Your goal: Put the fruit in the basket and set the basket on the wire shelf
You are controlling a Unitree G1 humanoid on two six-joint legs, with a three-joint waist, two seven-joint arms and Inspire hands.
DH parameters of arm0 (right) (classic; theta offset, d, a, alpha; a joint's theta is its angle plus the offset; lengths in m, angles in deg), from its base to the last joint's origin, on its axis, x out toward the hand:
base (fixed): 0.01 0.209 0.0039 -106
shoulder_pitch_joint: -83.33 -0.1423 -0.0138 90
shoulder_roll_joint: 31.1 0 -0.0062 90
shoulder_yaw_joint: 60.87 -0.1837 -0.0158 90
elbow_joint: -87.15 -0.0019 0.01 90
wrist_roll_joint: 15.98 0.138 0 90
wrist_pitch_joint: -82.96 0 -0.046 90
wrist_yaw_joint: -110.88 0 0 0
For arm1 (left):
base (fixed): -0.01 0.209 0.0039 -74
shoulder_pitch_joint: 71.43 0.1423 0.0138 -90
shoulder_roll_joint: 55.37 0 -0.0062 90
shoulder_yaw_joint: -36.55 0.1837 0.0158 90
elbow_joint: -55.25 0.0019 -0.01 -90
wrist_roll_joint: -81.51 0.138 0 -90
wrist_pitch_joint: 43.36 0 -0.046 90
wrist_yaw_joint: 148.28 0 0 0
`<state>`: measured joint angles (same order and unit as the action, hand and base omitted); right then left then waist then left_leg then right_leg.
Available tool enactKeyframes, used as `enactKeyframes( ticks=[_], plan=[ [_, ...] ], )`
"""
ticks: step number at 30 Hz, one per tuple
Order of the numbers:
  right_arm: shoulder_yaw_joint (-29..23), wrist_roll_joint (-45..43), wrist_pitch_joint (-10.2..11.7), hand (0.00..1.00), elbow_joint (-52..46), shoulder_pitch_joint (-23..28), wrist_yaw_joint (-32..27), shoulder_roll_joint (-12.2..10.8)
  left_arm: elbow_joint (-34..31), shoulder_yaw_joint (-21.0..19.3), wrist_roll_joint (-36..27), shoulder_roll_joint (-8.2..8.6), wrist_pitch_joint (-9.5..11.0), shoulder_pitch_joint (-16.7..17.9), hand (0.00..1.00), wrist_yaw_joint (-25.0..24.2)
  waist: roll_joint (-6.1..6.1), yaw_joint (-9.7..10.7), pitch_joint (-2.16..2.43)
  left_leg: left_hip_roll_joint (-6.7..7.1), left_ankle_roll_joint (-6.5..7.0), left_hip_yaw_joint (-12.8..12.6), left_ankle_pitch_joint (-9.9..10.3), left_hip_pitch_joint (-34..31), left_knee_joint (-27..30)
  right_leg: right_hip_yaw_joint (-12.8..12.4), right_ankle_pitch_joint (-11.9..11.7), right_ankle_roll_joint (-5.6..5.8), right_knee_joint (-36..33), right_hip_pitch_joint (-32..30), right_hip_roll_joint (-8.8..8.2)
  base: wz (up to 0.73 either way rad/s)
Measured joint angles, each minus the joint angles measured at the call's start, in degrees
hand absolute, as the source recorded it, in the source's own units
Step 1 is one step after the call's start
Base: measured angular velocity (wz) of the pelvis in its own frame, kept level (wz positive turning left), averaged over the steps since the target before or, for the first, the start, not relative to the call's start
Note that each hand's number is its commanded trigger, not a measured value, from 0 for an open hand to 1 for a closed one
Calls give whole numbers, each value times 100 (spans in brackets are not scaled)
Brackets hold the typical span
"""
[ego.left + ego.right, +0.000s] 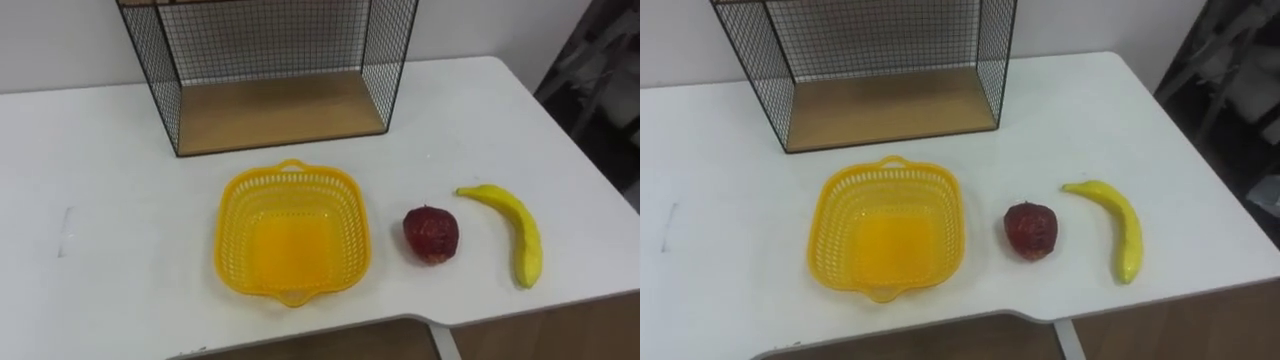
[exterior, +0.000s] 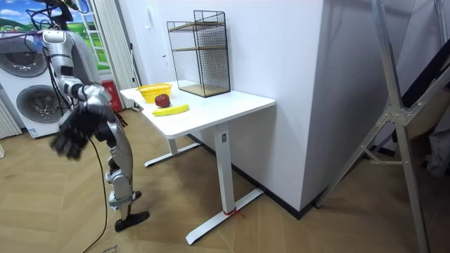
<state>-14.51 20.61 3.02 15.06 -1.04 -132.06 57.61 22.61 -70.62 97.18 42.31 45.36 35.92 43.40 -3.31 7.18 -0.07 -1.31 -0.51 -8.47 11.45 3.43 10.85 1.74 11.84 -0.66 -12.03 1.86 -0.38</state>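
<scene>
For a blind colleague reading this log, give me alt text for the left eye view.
An empty yellow basket sits on a white table, with a dark red fruit and a banana to its right. Behind the basket stands a black wire shelf with a wooden base.

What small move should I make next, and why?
Probably bring the right hand, hanging low short of the table, up toward the red fruit. The yellow basket is empty, and the red fruit lies on the table just right of it, nearer than the banana, so it looks the easiest first pick.
</scene>
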Motion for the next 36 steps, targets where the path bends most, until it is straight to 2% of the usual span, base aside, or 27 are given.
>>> enactKeyframes(
  ticks=[1,3,4,6,9,11,13,15,16,20,21,24,28,34,36],
  plan=[
    [27,-337,13,0,-165,-21,-76,45,8,43,24,-14,4,-16,0,24,-7,-2,-12,-2,1,0,-1,-17,1,-4,-5,-7,-7,-22,5,-5],
    [191,-1593,39,0,-1025,-6,-253,73,25,169,17,-32,5,-20,0,39,0,-111,-19,-11,2,-16,-2,-43,4,-5,-21,-27,-21,-67,7,-8],
    [258,-1844,44,0,-1254,-8,-274,76,31,251,11,-45,6,-21,0,43,3,-119,-19,-11,2,-12,-2,-55,5,1,-20,-27,-18,-70,7,0],
    [649,-2867,49,0,-2029,-8,-303,78,79,501,19,-69,9,-66,0,53,21,-203,-19,-11,2,-5,-2,-70,-1,-2,-22,-27,6,-79,13,2],
    [1229,-3627,114,0,-2705,21,-177,81,204,693,0,-83,61,-228,0,65,38,-424,-17,-13,2,-20,-2,-65,-11,-20,-25,-24,25,-76,17,0],
    [1621,-3755,136,0,-2909,23,12,81,317,811,-22,-95,108,-297,0,64,65,-523,0,-13,1,-30,-1,-41,-20,-27,-25,-25,27,-61,16,-3],
    [2024,-3724,136,0,-3005,78,280,82,395,954,-44,-117,158,-311,0,64,66,-622,-8,-13,1,-40,-1,-26,-45,-28,-26,-27,27,-60,16,-2],
    [2656,-3717,134,0,-3000,79,773,76,467,1203,-43,-127,165,-272,0,63,86,-651,-29,-15,1,-48,-1,-35,-49,-35,-29,-24,36,-63,17,0],
    [2785,-3716,132,0,-2999,86,920,75,484,1255,-42,-126,167,-264,0,62,93,-669,-33,-15,1,-59,-1,-34,-49,-44,-30,-24,34,-66,17,-6],
    [3530,-3717,120,0,-2989,131,1933,73,696,1296,-16,-128,185,-282,0,56,129,-770,-41,-26,0,-59,-1,-8,-54,-57,-42,-34,46,-13,29,0],
    [3696,-3715,120,0,-2978,143,2167,73,729,1304,-7,-128,184,-254,0,53,138,-792,-59,-26,-2,-48,1,48,-60,-47,-43,-34,62,55,27,5],
    [4027,-3687,118,0,-2960,254,2636,73,722,1305,-8,-127,183,-218,0,35,144,-915,-63,-26,-2,-31,1,140,-78,-36,-51,-39,147,183,28,1],
    [4262,-3687,108,0,-2891,257,3100,67,700,1303,11,-126,182,-217,0,9,146,-929,-61,-24,-3,29,2,144,-77,7,-51,-39,154,211,25,7],
    [4287,-3686,107,0,-2722,265,3466,39,673,1306,12,-122,182,-225,0,4,157,-926,-21,-20,-3,82,1,133,-47,27,-53,-38,151,245,24,3],
    [4299,-3689,111,0,-2695,267,3562,37,675,1308,9,-121,182,-203,0,4,187,-923,9,-21,-3,78,1,137,-44,21,-57,-36,152,256,25,0]
  ],
)
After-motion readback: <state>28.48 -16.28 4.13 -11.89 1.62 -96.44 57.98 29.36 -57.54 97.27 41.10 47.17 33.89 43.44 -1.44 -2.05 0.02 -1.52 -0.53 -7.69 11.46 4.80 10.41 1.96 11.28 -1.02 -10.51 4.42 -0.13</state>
